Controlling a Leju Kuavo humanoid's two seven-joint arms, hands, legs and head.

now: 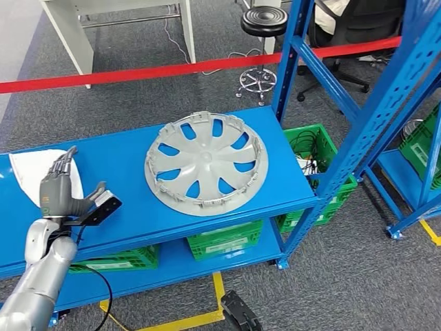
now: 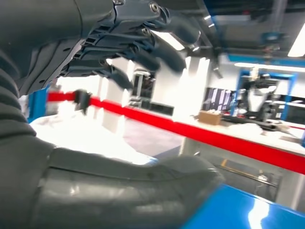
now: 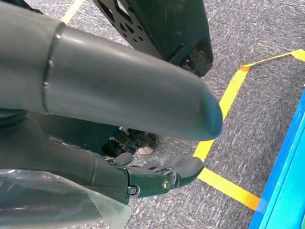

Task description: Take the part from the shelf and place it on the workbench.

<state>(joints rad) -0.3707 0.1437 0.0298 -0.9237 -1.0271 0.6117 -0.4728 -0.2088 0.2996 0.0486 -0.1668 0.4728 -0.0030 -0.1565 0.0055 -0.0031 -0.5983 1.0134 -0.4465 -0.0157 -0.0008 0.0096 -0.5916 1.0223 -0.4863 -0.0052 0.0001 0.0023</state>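
A silver-grey wheel cover (image 1: 207,163) lies flat on the blue shelf (image 1: 130,172), near its right end. My left hand (image 1: 58,187) is raised above the shelf's left part, well to the left of the cover, with fingers spread and nothing in it. In the left wrist view the left hand (image 2: 118,52) holds its fingers apart from the thumb with empty space between. My right hand (image 3: 154,176) hangs over the grey floor in the right wrist view, fingers apart and empty.
A white round piece (image 1: 31,172) lies on the shelf at the far left, behind my left hand. Green crates (image 1: 317,165) stand on the lower shelf level. A red barrier tape (image 1: 171,69), a black stool (image 1: 262,24) and blue rack posts (image 1: 364,124) stand beyond. Yellow floor tape (image 3: 230,95) runs beside the rack.
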